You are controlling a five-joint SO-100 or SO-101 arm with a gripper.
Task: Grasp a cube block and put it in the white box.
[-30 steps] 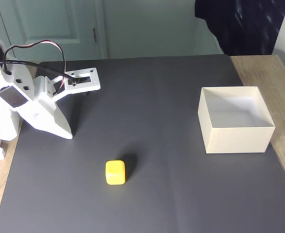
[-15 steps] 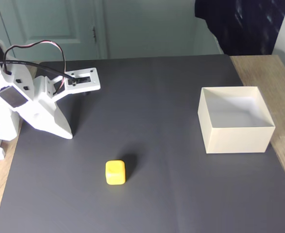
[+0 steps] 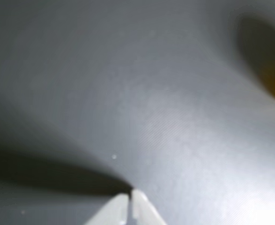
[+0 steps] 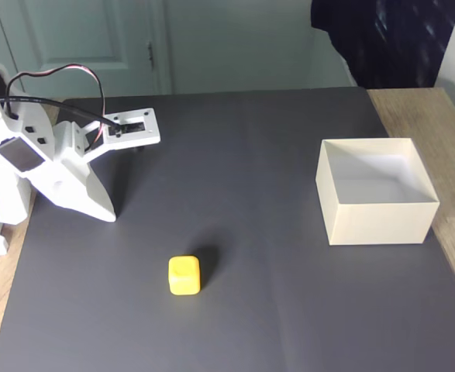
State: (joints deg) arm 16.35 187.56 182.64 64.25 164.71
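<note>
bare dark mat [image 4: 258, 178] between cube block [image 4: 184, 275] and white box [image 4: 376, 221]

Dark grey mat [image 4: 274, 155] covers a light wood table [image 4: 421, 116]. Pale paneled door [image 4: 80, 39] upper left, dark blue cloth [image 4: 390, 39] hanging upper right.
</note>
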